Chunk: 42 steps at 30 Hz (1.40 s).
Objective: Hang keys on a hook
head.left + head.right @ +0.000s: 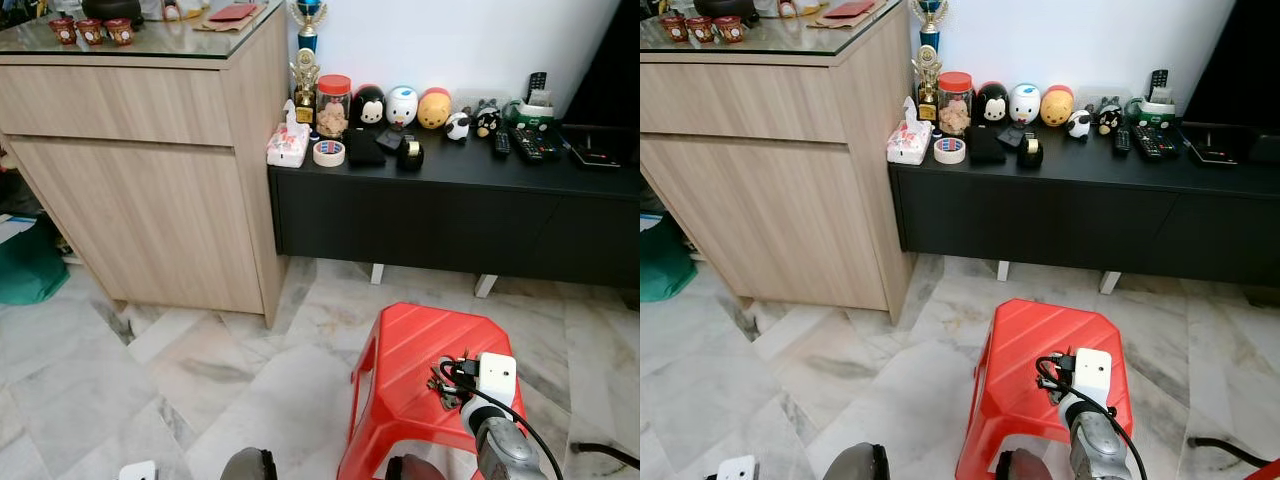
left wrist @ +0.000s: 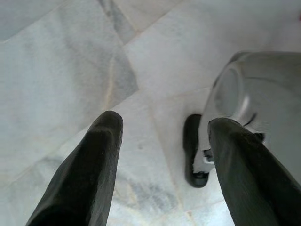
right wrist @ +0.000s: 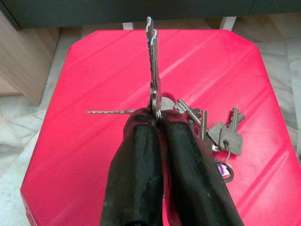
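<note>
- The right hand [image 3: 157, 120] is down at the red stool [image 3: 94, 75], fingers pressed together on the keys [image 3: 207, 129].
- It pinches one upright key at the ring; the others lie beside it, on the stool.
- Light, stiff metal, probably slippery and free-swinging; hold near the ring.
- The left hand [image 2: 162, 129] hangs spread above the floor [image 2: 70, 56].

A home living room is shown: beyond the right gripper [image 3: 157, 123] a marble floor [image 1: 150, 380], a black low console [image 1: 450, 215] laden with character figurines [image 1: 402, 105], and a wooden cabinet [image 1: 150, 180] are seen.
</note>
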{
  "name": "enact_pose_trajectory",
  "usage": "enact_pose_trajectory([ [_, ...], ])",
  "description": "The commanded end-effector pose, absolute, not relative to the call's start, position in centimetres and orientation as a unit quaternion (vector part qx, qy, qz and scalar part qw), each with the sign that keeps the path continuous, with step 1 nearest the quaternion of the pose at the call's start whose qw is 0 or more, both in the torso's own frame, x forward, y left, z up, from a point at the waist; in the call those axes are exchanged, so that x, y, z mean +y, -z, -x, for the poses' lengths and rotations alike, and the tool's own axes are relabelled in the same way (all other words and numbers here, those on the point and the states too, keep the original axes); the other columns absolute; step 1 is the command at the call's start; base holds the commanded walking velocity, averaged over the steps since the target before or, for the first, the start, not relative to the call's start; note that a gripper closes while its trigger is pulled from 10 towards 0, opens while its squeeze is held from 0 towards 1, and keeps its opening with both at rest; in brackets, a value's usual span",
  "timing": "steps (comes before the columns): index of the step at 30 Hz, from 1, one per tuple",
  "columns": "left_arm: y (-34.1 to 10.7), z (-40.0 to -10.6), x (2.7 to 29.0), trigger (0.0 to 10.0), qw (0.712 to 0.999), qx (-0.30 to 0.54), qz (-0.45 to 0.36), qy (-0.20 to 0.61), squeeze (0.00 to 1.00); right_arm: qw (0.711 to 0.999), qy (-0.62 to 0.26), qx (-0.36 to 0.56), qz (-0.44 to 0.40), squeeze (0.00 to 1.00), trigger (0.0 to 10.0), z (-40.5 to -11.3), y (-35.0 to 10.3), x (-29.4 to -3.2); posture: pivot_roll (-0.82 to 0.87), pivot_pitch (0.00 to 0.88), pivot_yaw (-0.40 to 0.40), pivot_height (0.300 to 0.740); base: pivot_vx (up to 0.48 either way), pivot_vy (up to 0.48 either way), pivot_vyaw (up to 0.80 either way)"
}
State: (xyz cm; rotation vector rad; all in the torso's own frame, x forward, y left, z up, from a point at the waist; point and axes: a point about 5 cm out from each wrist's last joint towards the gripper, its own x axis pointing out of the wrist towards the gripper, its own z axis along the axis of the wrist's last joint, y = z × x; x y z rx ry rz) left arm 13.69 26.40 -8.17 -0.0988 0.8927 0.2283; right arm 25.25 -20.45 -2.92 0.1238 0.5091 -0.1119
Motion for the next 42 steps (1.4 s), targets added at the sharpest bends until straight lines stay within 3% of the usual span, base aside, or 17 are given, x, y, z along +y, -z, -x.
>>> enact_pose_trajectory([
  [1, 8.5, -12.7, 26.7, 10.0, 0.884, 0.45, 0.049, -0.114, 0.0, 0.966, 0.056, 0.243, -0.063, 0.0, 10.0, -25.5, 2.6, -20.5, 0.03, 0.0, -0.019, 0.627, -0.27, 0.0, 0.0],
  [21, 8.9, -13.3, 24.6, 10.0, 0.886, 0.45, 0.057, -0.101, 0.0, 0.968, 0.055, 0.239, -0.059, 0.0, 10.0, -25.8, 2.4, -20.8, 0.04, 0.0, -0.028, 0.627, -0.272, 0.0, 0.0],
  [38, 8.2, -13.3, 26.4, 10.0, 0.896, 0.426, 0.052, -0.115, 0.0, 0.97, 0.047, 0.234, -0.055, 0.0, 10.0, -26.2, 2.0, -20.8, 0.03, 0.0, -0.041, 0.627, -0.112, 0.0, 0.0],
  [42, 8.1, -13.9, 26.2, 10.0, 0.9, 0.416, 0.053, -0.115, 0.0, 0.97, 0.037, 0.232, -0.053, 0.0, 10.0, -26.5, 1.8, -20.7, 0.04, 0.0, -0.047, 0.656, 0.0, 0.0, 0.0],
])
